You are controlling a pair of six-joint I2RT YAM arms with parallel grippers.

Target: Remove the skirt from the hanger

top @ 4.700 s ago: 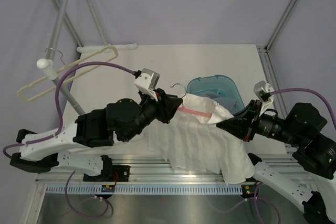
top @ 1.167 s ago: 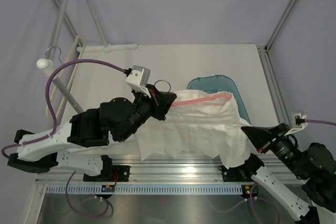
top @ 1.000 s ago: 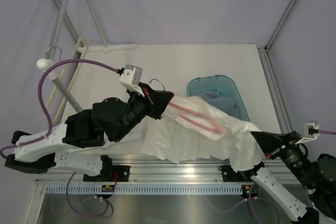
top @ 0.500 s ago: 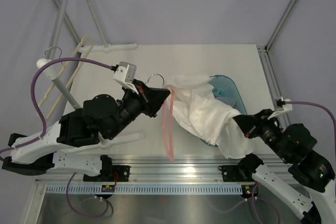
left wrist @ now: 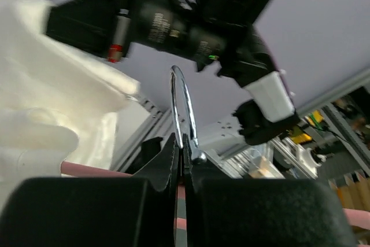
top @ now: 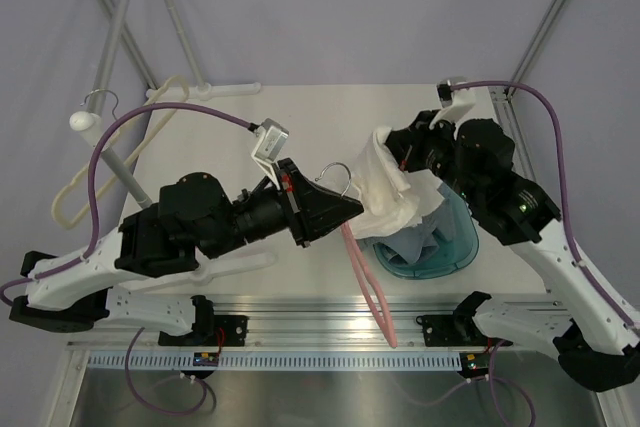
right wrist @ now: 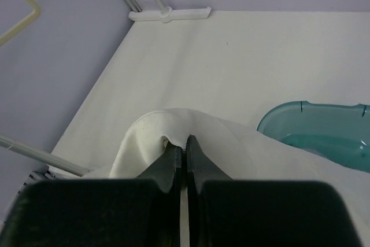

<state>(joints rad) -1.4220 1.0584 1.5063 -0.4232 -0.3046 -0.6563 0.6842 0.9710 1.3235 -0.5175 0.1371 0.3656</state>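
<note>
The white skirt hangs bunched from my right gripper, which is shut on a fold of it above the teal tub; its lower end drapes into the tub. In the right wrist view the jaws pinch the skirt at its top fold. My left gripper is shut on the pink hanger at the base of its metal hook; one end of the hanger dangles down toward the front rail, the other is still in the skirt. The left wrist view shows the hook rising from the closed jaws.
A cream hanger hangs on the grey rack pole at the left. A white bar lies at the table's far edge. The metal rail runs along the front.
The skirt has come off one end of the pink hanger. My right gripper pulled it right, then moved it back over the tub. My left gripper turned, and the hanger's bare end now hangs down.
</note>
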